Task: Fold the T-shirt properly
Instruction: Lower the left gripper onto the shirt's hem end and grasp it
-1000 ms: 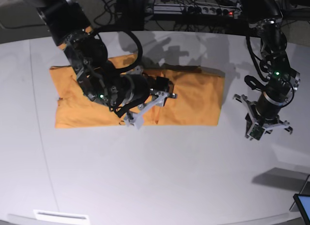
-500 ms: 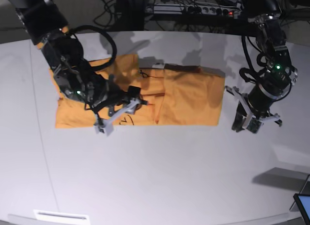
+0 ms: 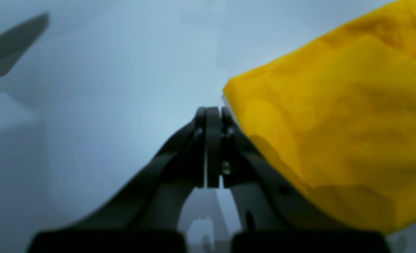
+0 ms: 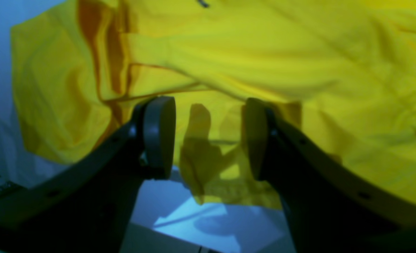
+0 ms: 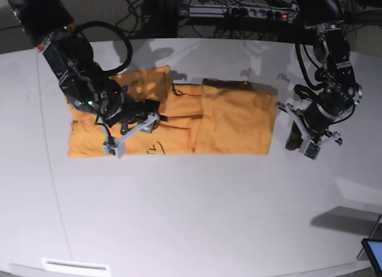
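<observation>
The orange-yellow T-shirt (image 5: 233, 119) lies folded into a long band across the white table (image 5: 197, 217), with dark line marks near its middle. My right gripper (image 5: 132, 134) hovers open over the shirt's left half. In the right wrist view its fingers (image 4: 158, 137) stand apart above rumpled layers of the T-shirt (image 4: 229, 52), with nothing between them. My left gripper (image 5: 301, 142) sits just off the shirt's right edge. In the left wrist view the left gripper (image 3: 213, 116) is shut and empty, right beside a corner of the T-shirt (image 3: 334, 123).
A power strip (image 5: 250, 13) and cables run along the back edge. A white label (image 5: 74, 266) lies at the table's front left. A screen corner (image 5: 373, 253) shows at the lower right.
My right gripper has drawn back to the left over the shirt, uncovering the folded middle. My left gripper has moved down toward the shirt's right edge and closed its jaws.
</observation>
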Tool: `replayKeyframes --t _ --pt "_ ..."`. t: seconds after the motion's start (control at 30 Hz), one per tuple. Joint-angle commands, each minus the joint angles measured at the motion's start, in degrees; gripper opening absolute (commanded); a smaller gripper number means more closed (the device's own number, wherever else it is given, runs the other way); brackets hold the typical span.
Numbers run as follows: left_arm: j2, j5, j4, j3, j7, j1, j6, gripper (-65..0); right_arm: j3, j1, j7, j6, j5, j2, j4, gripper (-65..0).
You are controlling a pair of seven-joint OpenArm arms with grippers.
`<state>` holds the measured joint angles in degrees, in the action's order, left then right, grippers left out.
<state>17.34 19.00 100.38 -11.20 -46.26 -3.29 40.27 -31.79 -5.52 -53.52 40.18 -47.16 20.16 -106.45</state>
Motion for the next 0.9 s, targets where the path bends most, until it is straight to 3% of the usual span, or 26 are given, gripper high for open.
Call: replayKeyframes --t 0.0,0.2,0.5,0.87 --pt "0.5 0.7 1.2 1.0 1.6 0.8 -0.3 -65.0 0.3 -1.0 0.7 -0.2 -0.3 0.2 -1.2 -34.4" --pt "-1.4 0.4 -2.0 7.1 1.6 2.5 -0.3 -65.0 0.3 -1.0 0.6 -0.2 -0.3 0.2 -1.2 -34.4" --pt "-1.9 -0.3 -12.9 7.3 1.5 4.1 -0.3 -65.0 0.3 -0.4 0.6 -0.2 -0.3 0.2 -1.2 -34.4" --pt "-1.9 -19.8 -16.6 10.0 6.0 3.9 -0.3 -65.0 0.4 -0.5 0.6 -0.2 -0.3 0.1 -6.0 -34.4"
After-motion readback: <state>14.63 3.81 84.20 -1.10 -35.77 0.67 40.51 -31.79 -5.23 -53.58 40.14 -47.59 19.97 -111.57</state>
